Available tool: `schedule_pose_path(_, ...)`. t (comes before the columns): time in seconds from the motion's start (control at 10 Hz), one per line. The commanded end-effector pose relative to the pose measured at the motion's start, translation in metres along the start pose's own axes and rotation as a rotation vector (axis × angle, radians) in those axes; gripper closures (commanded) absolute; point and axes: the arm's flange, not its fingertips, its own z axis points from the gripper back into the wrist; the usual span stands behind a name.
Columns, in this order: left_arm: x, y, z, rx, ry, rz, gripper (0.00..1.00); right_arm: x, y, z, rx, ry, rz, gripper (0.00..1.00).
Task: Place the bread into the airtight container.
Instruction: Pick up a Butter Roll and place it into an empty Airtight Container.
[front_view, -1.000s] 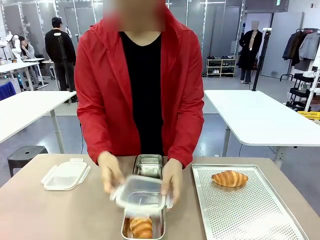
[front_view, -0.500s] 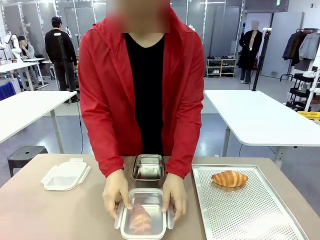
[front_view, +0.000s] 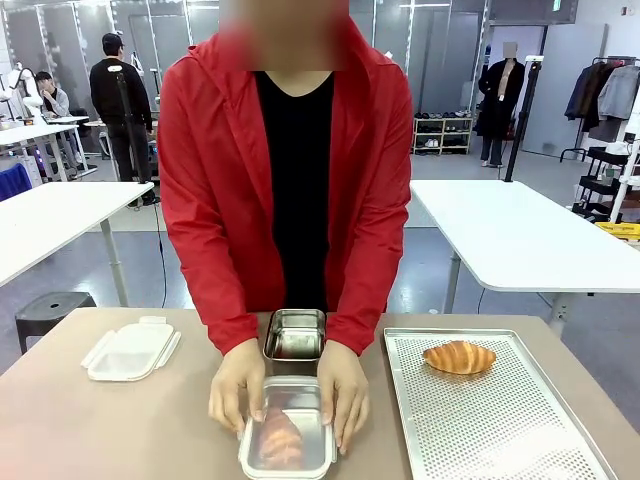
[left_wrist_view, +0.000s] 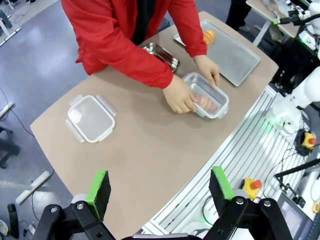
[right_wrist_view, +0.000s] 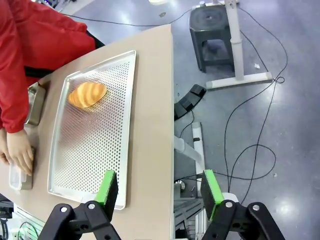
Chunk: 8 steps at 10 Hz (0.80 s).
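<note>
Brown and mostly bare, the surface (front_view: 120, 430) stood in a large workshop room, with a person in a red jacket at its far side. At lower centre of the front view sat the airtight container (front_view: 287, 445), a steel box with a clear lid on top. The bread (front_view: 281, 440), a golden croissant, lay inside it under the lid. The person's hands (front_view: 238, 385) rested on either side of the lid and seemed to be pressing it down. Whether its clips were fastened could not be told. That piece looked as good as packed, with only the sealing perhaps left to do. Just beyond it, toward the person, stood an empty steel box (front_view: 296, 334). A spare lid (front_view: 130, 350) lay at the left of the front view. A second croissant (front_view: 459, 357) lay on the perforated tray (front_view: 500, 440) at the right, not yet boxed and possibly next. The left arm's fingers (left_wrist_view: 99, 186) hung high over the near edge of the surface, spread wide with nothing between them. The right arm's fingers (right_wrist_view: 107, 186) were likewise spread wide and empty, above the tray's outer edge and the floor.
</note>
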Motion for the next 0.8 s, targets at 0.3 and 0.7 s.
schedule_pose_path(0.3,0.0026,0.0002,0.0005,0.003,0.004,-0.001,0.0,0.0007,-0.0002,-0.001,0.0,-0.01,-0.011,0.16)
schedule_pose_path(0.7,0.0026,0.0002,0.0005,0.003,0.004,-0.001,0.0,0.0007,-0.0002,-0.001,0.0,-0.01,-0.011,0.16)
